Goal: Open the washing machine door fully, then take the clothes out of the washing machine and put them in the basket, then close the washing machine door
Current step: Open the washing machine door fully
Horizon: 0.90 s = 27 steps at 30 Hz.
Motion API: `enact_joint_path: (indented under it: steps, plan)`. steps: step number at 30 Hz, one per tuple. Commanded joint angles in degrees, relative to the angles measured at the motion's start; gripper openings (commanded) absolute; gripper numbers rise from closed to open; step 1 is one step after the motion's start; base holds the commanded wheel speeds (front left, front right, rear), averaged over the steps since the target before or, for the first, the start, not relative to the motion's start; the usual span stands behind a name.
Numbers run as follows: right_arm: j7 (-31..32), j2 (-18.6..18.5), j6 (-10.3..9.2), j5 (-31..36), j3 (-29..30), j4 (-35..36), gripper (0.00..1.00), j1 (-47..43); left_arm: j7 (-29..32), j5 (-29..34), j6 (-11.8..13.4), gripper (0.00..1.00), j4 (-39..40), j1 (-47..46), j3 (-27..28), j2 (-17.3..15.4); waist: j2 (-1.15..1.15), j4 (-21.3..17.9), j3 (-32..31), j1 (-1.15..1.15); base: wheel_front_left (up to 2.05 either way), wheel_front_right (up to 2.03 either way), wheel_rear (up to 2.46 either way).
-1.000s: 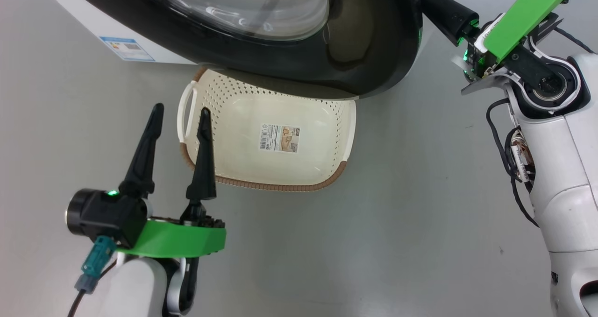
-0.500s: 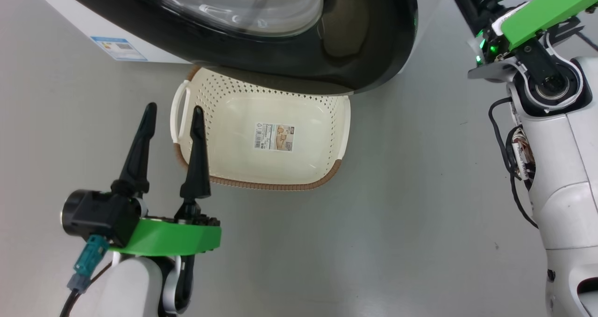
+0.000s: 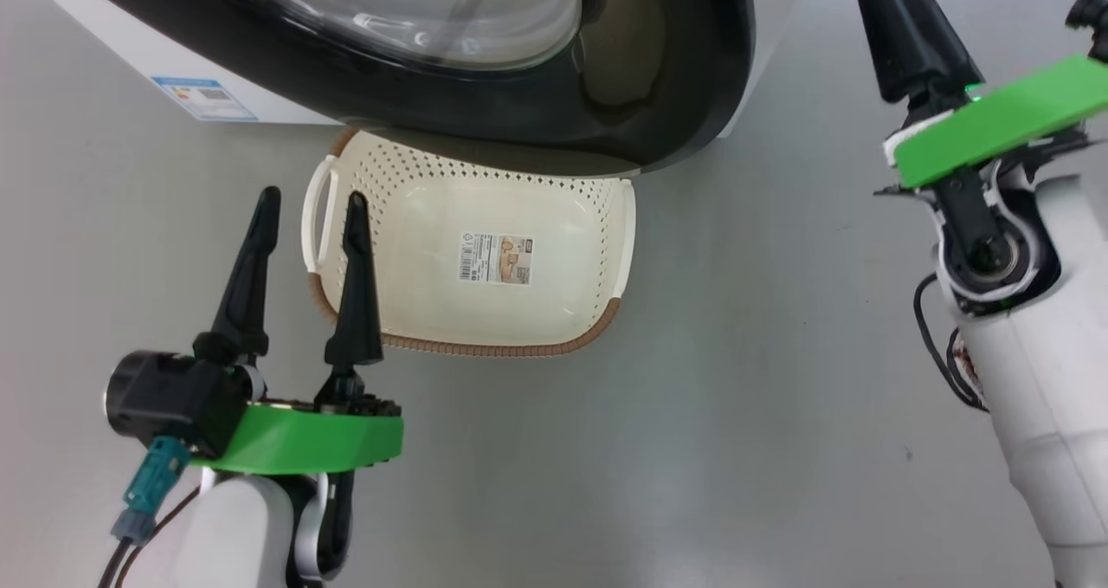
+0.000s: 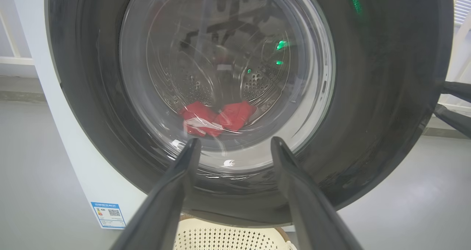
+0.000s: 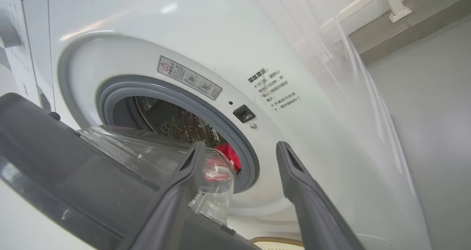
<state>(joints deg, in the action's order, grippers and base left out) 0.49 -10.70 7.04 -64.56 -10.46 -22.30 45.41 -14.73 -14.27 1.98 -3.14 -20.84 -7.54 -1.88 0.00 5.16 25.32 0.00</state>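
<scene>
The washing machine door point(image 3: 606, 77), black-rimmed with a clear glass bowl, stands ajar over the far side of the basket point(image 3: 606, 224). The cream basket sits on the floor with just a paper label inside. Red clothes point(image 4: 217, 117) lie in the steel drum, seen through the glass. They also show past the door's edge as red clothes point(image 5: 229, 153) in the right wrist view. My left gripper point(image 3: 310, 198) is open in front of the washing machine door, well above the basket, with nothing between its fingers. My right gripper point(image 5: 240, 147) is open and empty, just off the door's free edge point(image 5: 55, 150), facing the washing machine point(image 5: 220, 40).
The grey rubber ring point(image 5: 176, 93) frames the drum opening. The door latch slot point(image 5: 243, 113) sits right of the ring. A blue label point(image 3: 203, 99) marks the machine's lower left corner. Smooth grey floor point(image 3: 736, 397) spreads right of and in front of the basket.
My right gripper has opened and come away from the door's right edge, moving level out to the right. The head view itself has shifted slightly. My left gripper has kept still.
</scene>
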Motion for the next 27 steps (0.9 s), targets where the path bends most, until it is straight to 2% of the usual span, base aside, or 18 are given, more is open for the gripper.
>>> enact_joint_path:
  steps: [1, 6, 9, 13, 19, 27]
  plan:
    - [-2.4, -0.2, 0.45, 1.9, -1.7, 2.3, 1.0, -1.8, -0.3, 0.2, -0.2, 1.0, 1.5, 0.9, 2.0, -1.0, 0.0, -0.2, -0.2, 0.0, 0.0, 0.0, 0.0]
    - [-11.2, -2.7, 0.45, 10.3, -6.3, 3.2, 1.0, -4.9, -0.3, 0.1, -0.1, 1.0, 1.6, 1.0, 2.1, -1.0, 0.0, -0.7, -0.7, 0.0, 0.0, 0.0, 0.0]
    - [-14.2, -3.1, 0.45, 15.7, -6.8, 2.6, 1.0, -6.3, -0.3, 0.2, 0.1, 1.0, 1.8, 1.1, 2.2, -1.0, 0.0, -1.0, -0.9, 0.0, 0.0, 0.0, 0.0]
    - [-15.4, -1.1, 0.45, 25.5, -3.5, 3.7, 1.0, -9.2, -0.3, -0.2, 0.5, 1.0, 2.2, 1.4, 2.3, -1.0, 0.0, -1.2, -1.2, 0.0, 0.0, 0.0, 0.0]
    - [-15.5, 4.2, 0.45, 40.4, 4.6, 12.2, 1.0, -15.3, -0.3, -1.2, 1.1, 1.0, 2.7, 1.4, 2.6, -1.0, 0.0, -1.2, -0.9, 0.0, 0.0, 0.0, 0.0]
    - [-15.5, 7.3, 0.45, 45.6, 6.7, 17.3, 1.0, -21.8, -0.3, -0.5, 1.1, 1.0, 3.4, 1.5, 3.3, -1.0, 0.0, -1.6, -0.7, 0.0, 0.0, 0.0, 0.0]
